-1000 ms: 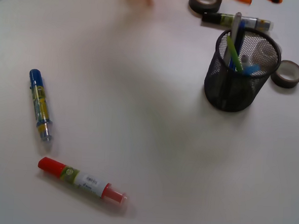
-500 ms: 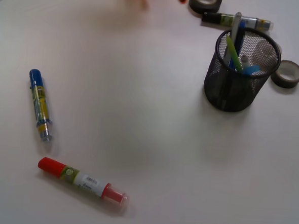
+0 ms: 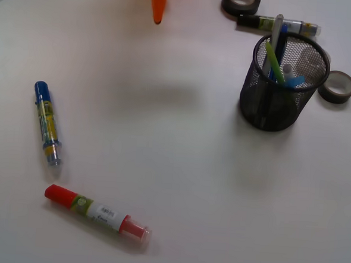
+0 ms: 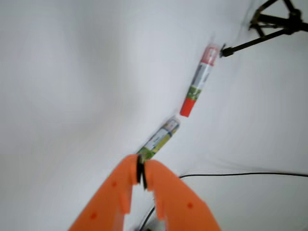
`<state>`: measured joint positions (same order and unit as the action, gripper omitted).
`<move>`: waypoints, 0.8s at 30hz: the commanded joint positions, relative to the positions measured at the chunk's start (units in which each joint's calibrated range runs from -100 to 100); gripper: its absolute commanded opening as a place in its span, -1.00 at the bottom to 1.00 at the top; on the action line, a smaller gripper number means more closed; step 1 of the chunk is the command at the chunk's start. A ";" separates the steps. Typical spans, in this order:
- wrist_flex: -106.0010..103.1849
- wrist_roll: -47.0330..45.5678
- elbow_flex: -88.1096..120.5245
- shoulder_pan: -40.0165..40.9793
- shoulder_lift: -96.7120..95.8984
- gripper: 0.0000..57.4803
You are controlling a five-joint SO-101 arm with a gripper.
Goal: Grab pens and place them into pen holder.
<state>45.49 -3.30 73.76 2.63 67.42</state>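
The black mesh pen holder point(image 3: 272, 107) stands upright at the right. Inside it lean a green pen point(image 3: 274, 63), a silver pen point(image 3: 277, 30), a light blue pen point(image 3: 295, 82) and a white one point(image 3: 288, 70). My orange gripper point(image 3: 158, 8) pokes in from the top edge, far left of the holder, above bare table. In the wrist view the gripper point(image 4: 141, 171) is shut with nothing between its fingertips. No slim pen lies loose on the table.
A blue-capped yellow marker point(image 3: 47, 122) and a red-capped marker point(image 3: 96, 211) lie at the left. Behind the holder lie a black-capped marker point(image 3: 277, 23) and two tape rolls point(image 3: 241, 1) point(image 3: 337, 86). A tripod point(image 4: 276, 21) and a cable point(image 4: 240, 174) show in the wrist view.
The orange gripper has dropped further into the front view at the top edge, its tip now pointing down. The pens, the holder and the markers have not moved.
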 commanded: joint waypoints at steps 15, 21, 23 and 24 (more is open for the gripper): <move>5.08 -0.24 21.25 -2.07 21.87 -0.98; 8.93 -0.39 23.43 -2.14 29.52 -0.98; 10.07 -0.44 23.70 -2.14 31.22 -0.98; 10.33 -0.44 23.79 -2.14 31.64 -0.98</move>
<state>54.99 -3.64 97.39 0.33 96.86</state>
